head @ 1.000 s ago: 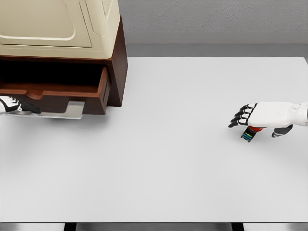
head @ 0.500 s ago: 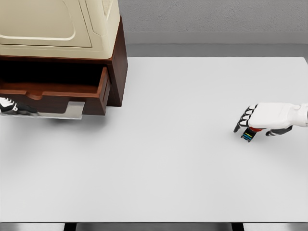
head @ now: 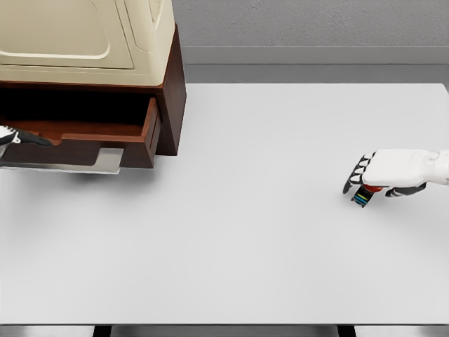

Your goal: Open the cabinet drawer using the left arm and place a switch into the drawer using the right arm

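While the drawer (head: 84,133) stands open at far left, the right hand (head: 393,170) curls over the switch (head: 363,194) at the table's (head: 231,232) right. Small, rigid, probably light: pinch its sides. Left hand (head: 10,135) at the left edge, fingers unclear.

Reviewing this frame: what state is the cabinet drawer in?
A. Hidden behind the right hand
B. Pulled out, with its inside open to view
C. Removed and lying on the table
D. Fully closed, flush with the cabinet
B: the drawer stands out from the front of the cabinet, its side wall and dark inside exposed, while the right hand is far off across the table, over the switch.
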